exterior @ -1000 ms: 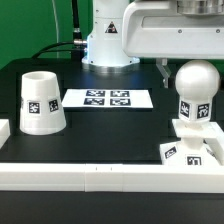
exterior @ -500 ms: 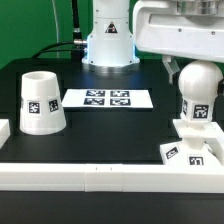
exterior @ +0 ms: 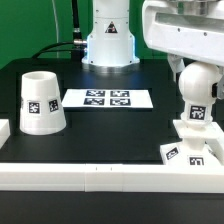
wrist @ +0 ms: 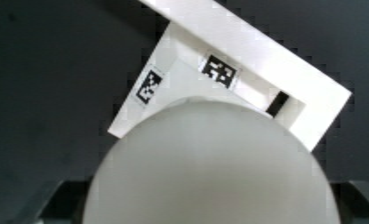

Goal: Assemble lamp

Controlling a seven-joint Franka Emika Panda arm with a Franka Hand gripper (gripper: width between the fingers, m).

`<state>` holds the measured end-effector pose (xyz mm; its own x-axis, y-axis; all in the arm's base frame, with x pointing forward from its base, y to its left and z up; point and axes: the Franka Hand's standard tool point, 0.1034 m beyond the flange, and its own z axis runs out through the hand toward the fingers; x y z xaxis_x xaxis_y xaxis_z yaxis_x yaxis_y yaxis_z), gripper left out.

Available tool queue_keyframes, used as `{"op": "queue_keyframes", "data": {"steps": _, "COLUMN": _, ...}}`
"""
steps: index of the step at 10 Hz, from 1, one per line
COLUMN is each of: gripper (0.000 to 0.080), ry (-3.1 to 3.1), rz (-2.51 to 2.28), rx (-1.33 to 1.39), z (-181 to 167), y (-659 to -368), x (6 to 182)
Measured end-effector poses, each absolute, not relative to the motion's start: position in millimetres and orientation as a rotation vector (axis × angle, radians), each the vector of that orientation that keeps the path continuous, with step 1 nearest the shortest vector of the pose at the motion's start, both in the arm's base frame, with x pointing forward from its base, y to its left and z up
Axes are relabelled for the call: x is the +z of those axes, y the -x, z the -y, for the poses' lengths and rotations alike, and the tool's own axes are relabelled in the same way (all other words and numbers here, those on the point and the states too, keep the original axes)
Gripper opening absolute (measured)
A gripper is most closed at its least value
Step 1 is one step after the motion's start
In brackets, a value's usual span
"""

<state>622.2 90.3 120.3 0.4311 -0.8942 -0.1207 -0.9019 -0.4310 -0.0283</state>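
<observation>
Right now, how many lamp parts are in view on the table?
3. The shade stands alone at the exterior view's left. The bulb stands upright on the base at the exterior view's right. Nothing suggests that another part is hidden.

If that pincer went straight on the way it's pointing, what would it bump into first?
Most likely the bulb, whose round head fills the wrist view right beneath the pincer. The square base sits below the bulb. How close they are is unclear.

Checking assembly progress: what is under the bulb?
In the exterior view, the bulb stands on the low square base. In the wrist view its round head covers the base's middle, so the joint between stem and base cannot be seen.
</observation>
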Motion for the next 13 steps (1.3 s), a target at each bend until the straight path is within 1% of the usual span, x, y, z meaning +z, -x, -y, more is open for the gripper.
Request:
{"op": "queue_keyframes", "data": {"steps": 4, "gripper": 0.0578, "ry": 2.414, "rz": -1.857, "rx": 0.164, "z": -93.4, "y": -621.7, "x": 120.8}}
{"op": "queue_keyframes", "data": {"steps": 6, "gripper": 0.0578, "ry": 2.416, "rz": -1.854, "rx": 0.163, "z": -94.5, "y": -621.7, "x": 120.7}}
{"op": "queue_keyframes", "data": {"steps": 7, "gripper": 0.067, "ry": 2.444, "rz": -1.817, "rx": 0.161, "z": -94.4, "y": -621.4, "x": 120.7}}
{"op": "queue_keyframes", "data": {"steps": 8, "gripper": 0.0693, "ry": 2.526, "rz": -1.7, "rx": 0.162, "z": -94.3, "y": -620.3, "x": 120.5}}
{"op": "queue_keyframes", "data": {"steps": 9, "gripper": 0.0693, "ry": 2.589, "rz": -1.625, "rx": 0.184, "z": -94.7, "y": -617.0, "x": 120.8}}
{"op": "queue_keyframes", "data": {"steps": 10, "gripper": 0.0698, "ry": 2.715, "rz": -1.449, "rx": 0.204, "z": -96.1, "y": -615.0, "x": 122.9}}
{"op": "queue_keyframes", "data": {"steps": 13, "gripper": 0.0699, "ry": 2.851, "rz": -1.115, "rx": 0.188, "z": -97.6, "y": -615.2, "x": 122.6}}
